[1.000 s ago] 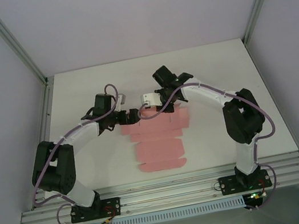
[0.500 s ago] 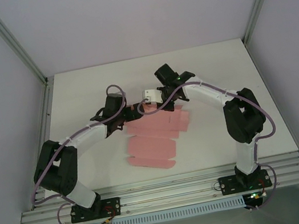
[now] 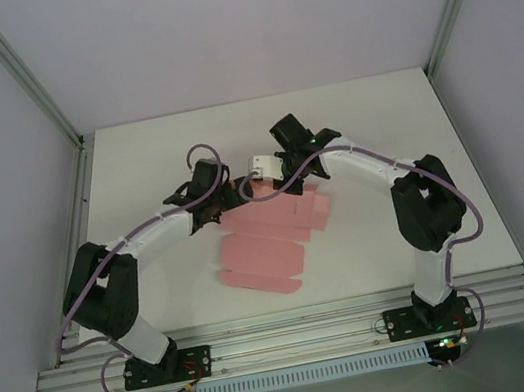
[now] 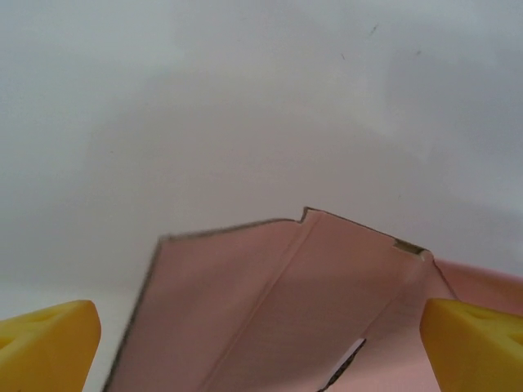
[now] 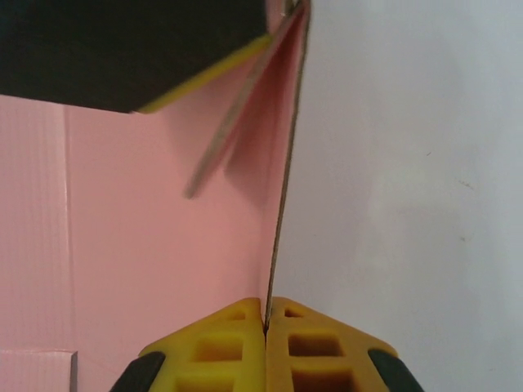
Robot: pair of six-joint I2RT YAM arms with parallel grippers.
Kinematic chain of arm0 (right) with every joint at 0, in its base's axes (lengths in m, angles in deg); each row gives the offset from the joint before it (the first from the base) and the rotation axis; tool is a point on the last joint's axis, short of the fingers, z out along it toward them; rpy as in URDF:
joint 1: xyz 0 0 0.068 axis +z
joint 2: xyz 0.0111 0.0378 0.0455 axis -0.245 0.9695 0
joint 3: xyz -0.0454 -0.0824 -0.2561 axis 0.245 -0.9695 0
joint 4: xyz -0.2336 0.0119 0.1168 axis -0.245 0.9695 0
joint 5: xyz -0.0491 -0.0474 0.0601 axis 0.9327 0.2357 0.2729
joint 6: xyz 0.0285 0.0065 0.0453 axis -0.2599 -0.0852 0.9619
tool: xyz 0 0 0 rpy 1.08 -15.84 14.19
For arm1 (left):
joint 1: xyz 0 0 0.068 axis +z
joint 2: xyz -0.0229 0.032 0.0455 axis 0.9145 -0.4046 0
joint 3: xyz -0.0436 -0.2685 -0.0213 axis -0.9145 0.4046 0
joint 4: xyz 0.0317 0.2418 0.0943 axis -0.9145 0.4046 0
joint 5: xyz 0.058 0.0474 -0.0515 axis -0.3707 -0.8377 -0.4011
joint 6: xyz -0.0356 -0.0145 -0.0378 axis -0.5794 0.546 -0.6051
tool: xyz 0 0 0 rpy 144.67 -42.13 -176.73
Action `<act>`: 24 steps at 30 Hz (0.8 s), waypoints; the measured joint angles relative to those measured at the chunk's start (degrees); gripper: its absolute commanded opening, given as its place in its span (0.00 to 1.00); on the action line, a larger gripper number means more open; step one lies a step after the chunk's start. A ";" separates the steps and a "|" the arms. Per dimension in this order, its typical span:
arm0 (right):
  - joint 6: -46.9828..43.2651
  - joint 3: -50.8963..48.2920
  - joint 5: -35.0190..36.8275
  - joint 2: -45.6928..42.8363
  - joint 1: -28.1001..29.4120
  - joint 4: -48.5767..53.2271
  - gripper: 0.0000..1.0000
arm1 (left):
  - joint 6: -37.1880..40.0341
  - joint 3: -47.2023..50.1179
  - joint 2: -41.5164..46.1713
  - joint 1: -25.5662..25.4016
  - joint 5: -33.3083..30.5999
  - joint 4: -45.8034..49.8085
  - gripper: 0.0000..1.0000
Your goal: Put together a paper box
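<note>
Pinching a raised flap's thin edge, the right gripper [image 5: 266, 317] has its yellow pads [image 5: 221, 353], moulded with square pockets, pressed together on the box [image 3: 269, 245]. The box is a flat die-cut sheet of pale pink matte card, creased, with tabs and notched flaps. It lies skewed on the middle of the smooth white table [image 3: 135, 168], its far flaps lifted off the table. The left gripper [image 4: 261, 339] hangs over the table's middle with jaws spread wide, its yellow wedge fingertips [image 4: 49, 343] on either side of a folded-up flap.
</note>
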 measured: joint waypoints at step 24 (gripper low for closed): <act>2.03 -5.31 -6.51 -9.57 -3.61 -3.32 0.00 | -3.69 24.00 21.49 18.12 14.78 -3.26 1.00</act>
